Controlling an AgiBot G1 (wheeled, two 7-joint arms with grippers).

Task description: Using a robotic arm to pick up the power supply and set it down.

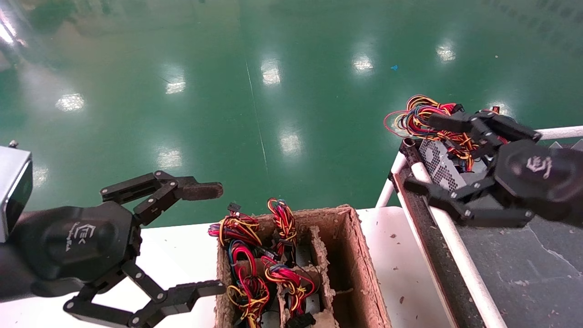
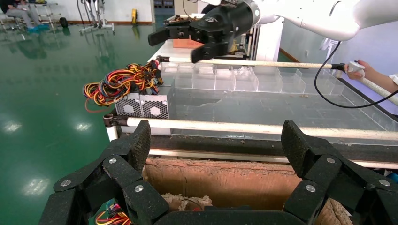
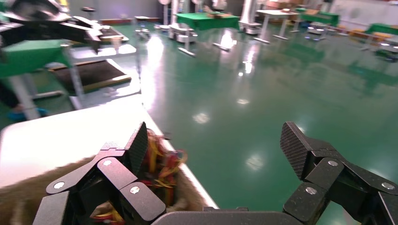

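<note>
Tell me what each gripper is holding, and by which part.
Nothing is held. The right gripper hangs open above the power supply, apart from it; the left gripper is open beside the cardboard box.

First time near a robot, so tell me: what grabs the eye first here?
The bright tangle of wires on the silver power supply at the right table corner, with the right claw open over it. Then the cardboard box of more wires, front centre, beside the open left claw.
</note>
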